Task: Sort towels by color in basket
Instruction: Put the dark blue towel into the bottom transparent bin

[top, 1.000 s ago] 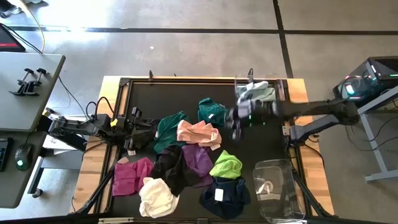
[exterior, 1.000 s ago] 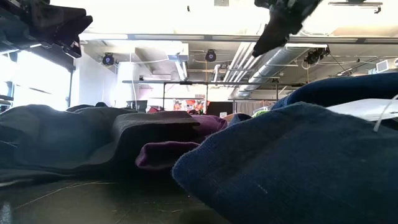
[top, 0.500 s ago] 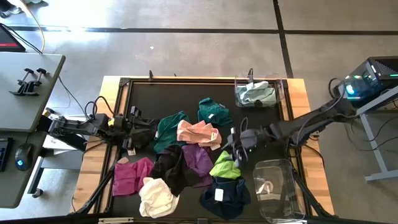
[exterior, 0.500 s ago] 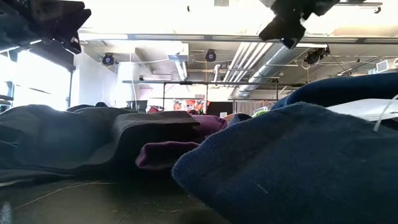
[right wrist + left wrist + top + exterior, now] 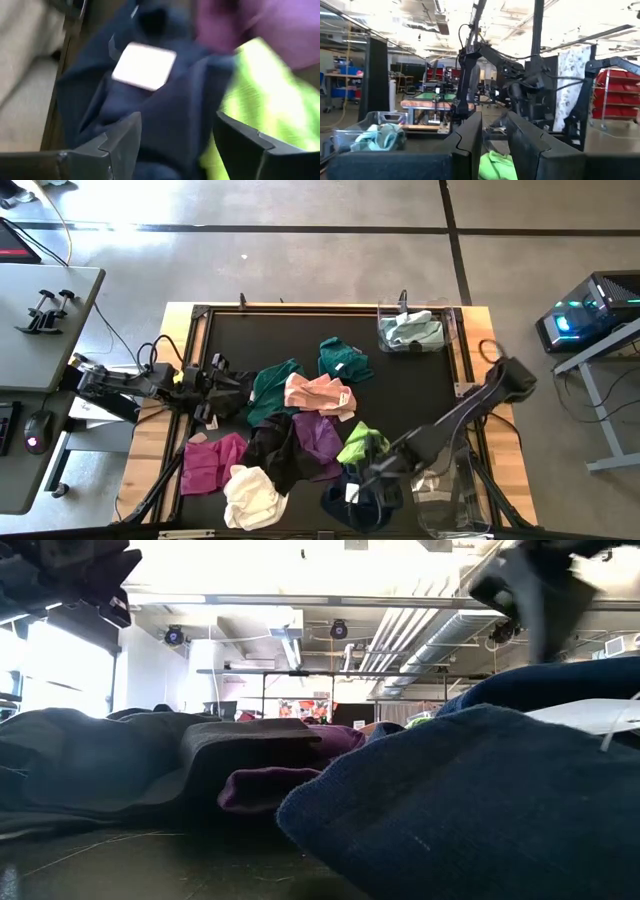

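Towels lie heaped on the black table: two teal [image 5: 275, 385], peach-pink [image 5: 320, 393], purple [image 5: 318, 435], black [image 5: 268, 450], magenta [image 5: 213, 460], cream [image 5: 252, 495], lime green [image 5: 362, 445] and navy [image 5: 360, 498]. A pale blue towel [image 5: 412, 330] rests in the far clear basket [image 5: 385, 315]. My right gripper [image 5: 372, 472] hangs open just above the navy towel [image 5: 165, 100], whose white label [image 5: 145, 65] faces up, with the lime towel [image 5: 250, 95] beside it. My left gripper [image 5: 222, 385] waits at the pile's left, its fingers [image 5: 470, 140] a little apart.
A second clear basket [image 5: 470, 500] stands at the near right corner, close beside my right arm. Wooden rails [image 5: 150, 440] frame the table. A side desk [image 5: 40, 320] with a mouse sits off to the left. Bare black surface lies between the pile and the far edge.
My right arm has swung quickly from beside the far basket toward the near edge, passing over the lime towel and dropping low over the navy one. The towels have stayed where they were.
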You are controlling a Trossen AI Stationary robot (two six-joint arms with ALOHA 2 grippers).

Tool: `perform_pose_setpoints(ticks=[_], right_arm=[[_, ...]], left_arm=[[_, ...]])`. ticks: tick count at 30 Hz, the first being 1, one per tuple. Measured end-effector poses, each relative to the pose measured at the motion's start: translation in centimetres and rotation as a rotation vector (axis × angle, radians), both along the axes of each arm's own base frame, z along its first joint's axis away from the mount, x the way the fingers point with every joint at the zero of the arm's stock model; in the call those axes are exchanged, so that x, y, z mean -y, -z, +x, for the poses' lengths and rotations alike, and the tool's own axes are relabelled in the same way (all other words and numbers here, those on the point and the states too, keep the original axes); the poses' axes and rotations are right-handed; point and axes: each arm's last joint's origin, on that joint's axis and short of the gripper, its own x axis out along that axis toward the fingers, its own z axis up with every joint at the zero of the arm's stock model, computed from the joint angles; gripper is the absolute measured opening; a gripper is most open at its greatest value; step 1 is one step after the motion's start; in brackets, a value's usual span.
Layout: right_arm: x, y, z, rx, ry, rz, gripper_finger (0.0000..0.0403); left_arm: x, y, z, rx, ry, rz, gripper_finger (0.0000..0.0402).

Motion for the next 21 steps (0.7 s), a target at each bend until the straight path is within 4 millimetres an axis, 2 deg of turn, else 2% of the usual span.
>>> perform_pose_setpoints(ticks=[7, 14, 18, 21], right_arm=[[-3.1, 3.7, -1.0, -0.105, -0.013, -0.018, 0.0204], [-4.3, 7.3, -0.5, -0.091, 0.074, -0.091, 0.0153], [-4.5, 8.5, -0.2, -0.106, 0.148, -0.085, 0.0101], [-4.4, 7.6, -0.3, -0.119, 0.195, -0.097, 0.0040]], left_arm=[[0.4, -0.2, 0.3, 0.008, -0.026, -0.013, 0.0078], [0.6, -1.0, 0.4, 0.091, -0.036, 0.048, 0.0078], [0.6, -1.3, 0.4, 0.132, -0.055, 0.091, 0.0078], [0.5, -1.6, 0.3, 0.167, -0.071, 0.119, 0.0078]])
